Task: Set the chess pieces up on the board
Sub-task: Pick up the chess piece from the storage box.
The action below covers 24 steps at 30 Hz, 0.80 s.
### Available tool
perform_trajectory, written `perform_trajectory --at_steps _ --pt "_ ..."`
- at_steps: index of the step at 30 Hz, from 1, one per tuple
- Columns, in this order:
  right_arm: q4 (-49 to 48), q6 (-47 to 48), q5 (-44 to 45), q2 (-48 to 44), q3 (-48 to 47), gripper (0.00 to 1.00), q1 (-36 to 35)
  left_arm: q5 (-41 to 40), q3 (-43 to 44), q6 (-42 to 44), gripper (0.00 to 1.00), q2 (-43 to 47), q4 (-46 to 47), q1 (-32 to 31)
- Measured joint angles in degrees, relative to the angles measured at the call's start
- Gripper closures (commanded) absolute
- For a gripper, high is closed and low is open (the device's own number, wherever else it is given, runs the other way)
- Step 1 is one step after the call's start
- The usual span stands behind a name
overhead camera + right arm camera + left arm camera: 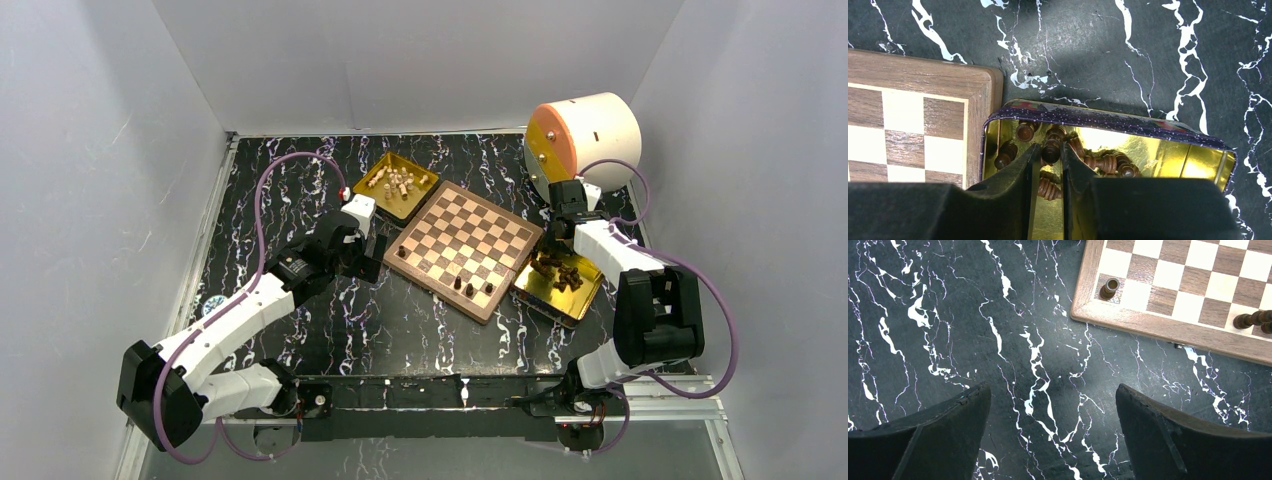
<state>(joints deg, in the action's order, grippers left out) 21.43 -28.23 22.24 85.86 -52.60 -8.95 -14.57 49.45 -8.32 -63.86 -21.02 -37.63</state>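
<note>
Pinching a dark piece [1050,152] in the tray [1098,125], right claw [1050,146] clamps; left claw [1053,388] gapes wide.

In the overhead view, the left arm [240,310], at lower left, is wearing white shell segments between bulky black joint housings. The right arm [610,245], at right, is showing the same white-and-black scheme. A thin mauve cable [262,200] is looping along each arm. Black base blocks [310,398] are sitting near the bottom edge. In the wrist views, the left gripper [1053,390] and right gripper [1050,150] are showing matte black, wedge-shaped fingers [938,435] with slightly rough edges.
</note>
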Motion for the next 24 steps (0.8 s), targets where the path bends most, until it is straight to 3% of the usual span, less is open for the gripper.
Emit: perform_trajectory --at_steps 10,24 --pt "0.0 0.13 0.09 0.0 0.0 0.82 0.2 -0.02 -0.02 0.0 0.09 0.0 0.0 0.0" --pt "5.79 0.63 0.42 -3.26 -2.38 0.83 0.22 -0.04 -0.02 0.0 0.09 0.0 0.0 0.0"
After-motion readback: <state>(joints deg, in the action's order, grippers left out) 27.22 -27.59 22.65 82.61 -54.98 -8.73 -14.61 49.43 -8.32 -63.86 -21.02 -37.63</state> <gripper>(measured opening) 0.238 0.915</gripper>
